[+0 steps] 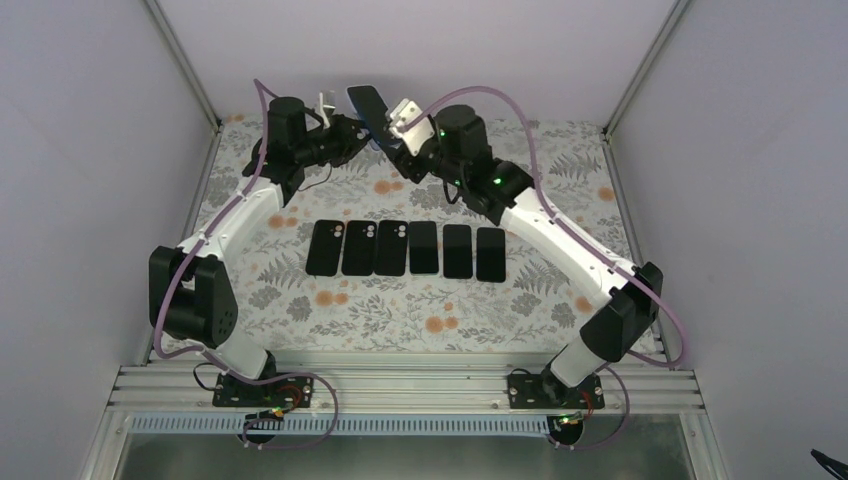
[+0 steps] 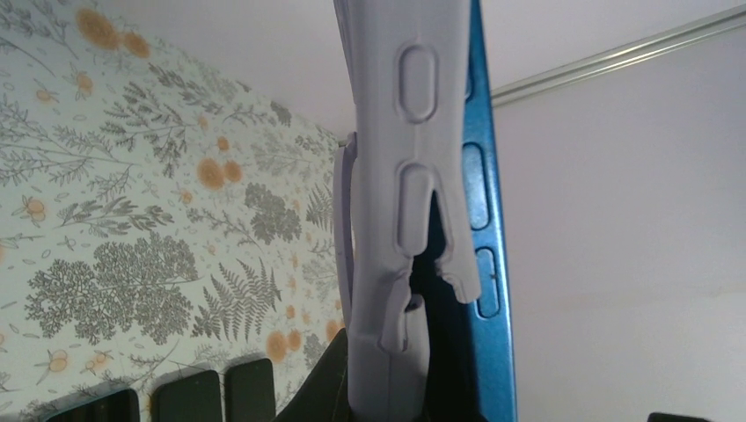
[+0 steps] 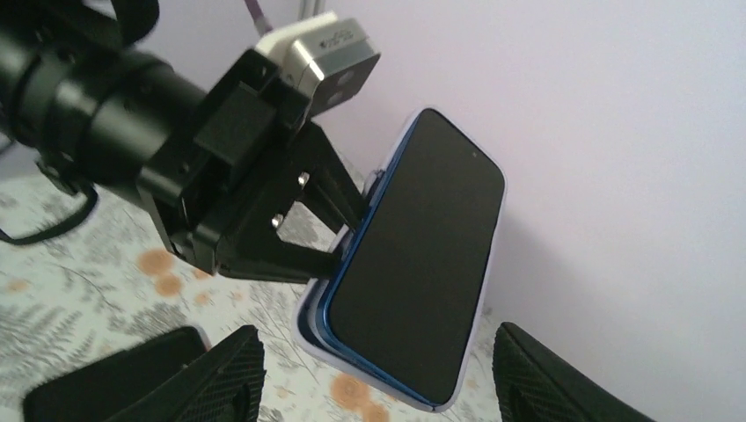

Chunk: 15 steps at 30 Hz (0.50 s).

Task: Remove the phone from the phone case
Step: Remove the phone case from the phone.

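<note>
1. The phone (image 3: 413,255) sits in its case (image 2: 400,176). Both are held in the air above the far edge of the worktop (image 1: 330,310), near the middle of that edge.
2. My left gripper (image 3: 352,230) has its fingers pressed together on one long edge of the case. I think it anchors the case while the other arm works on the phone.
3. In the left wrist view the case wall is peeled away from the blue side of the phone near the grip. The release has begun there, but the phone is not out.
4. My right gripper (image 3: 378,338) has its fingers spread, one on each side of the phone's lower end. As far as I can see, they do not touch it. I judge it is placed to take the phone by its sides.
5. Six dark slabs (image 1: 405,248) lie in a row at the middle of the worktop, well apart from the work and not in the way. The back wall (image 1: 400,40) is close behind the phone and may limit pulling that way.
</note>
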Motion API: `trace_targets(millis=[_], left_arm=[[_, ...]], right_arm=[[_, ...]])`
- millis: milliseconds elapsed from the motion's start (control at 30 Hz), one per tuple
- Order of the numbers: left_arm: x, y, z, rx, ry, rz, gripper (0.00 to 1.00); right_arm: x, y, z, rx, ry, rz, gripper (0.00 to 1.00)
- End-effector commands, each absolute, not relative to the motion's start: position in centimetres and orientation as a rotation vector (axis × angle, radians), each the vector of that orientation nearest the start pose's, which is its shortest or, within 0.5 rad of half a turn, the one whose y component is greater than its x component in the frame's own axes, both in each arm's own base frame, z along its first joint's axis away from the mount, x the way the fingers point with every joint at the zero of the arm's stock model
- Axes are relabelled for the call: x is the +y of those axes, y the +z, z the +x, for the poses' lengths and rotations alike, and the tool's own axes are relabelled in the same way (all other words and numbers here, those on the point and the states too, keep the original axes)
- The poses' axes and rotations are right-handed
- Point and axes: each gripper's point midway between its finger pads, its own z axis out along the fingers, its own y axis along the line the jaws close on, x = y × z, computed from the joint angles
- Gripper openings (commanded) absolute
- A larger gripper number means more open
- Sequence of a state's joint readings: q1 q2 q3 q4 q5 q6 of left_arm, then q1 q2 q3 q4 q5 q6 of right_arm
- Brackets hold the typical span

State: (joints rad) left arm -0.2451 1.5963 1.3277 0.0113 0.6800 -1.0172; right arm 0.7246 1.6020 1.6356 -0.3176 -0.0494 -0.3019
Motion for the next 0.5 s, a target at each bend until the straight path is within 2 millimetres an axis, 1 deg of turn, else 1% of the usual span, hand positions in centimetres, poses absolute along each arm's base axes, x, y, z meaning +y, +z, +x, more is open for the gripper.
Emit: trace_targets(millis=[0,133,300,467], left_arm=[[-22.6,34.1,43.1,1.962,-1.528,-0.193,0.02],[-22.7,34.0,43.0,1.961,-1.546,-0.203,0.02],[-22.8,34.0,42.8,1.962,-1.556,-0.209,0.02],[-23.1,33.9,42.7,1.963,-1.566,-0.21,0.02]], right_arm=[[33.9,37.1,38.6,1.55,0.088,-0.952,0.61],[34.5,36.3,38.6,1.526,0.018,-0.977,0.6],[35.2,35.2,38.9,1.525,-0.022,-1.004,0.6],[35.7,35.1,38.8,1.506,-0.034,-1.018,0.59]])
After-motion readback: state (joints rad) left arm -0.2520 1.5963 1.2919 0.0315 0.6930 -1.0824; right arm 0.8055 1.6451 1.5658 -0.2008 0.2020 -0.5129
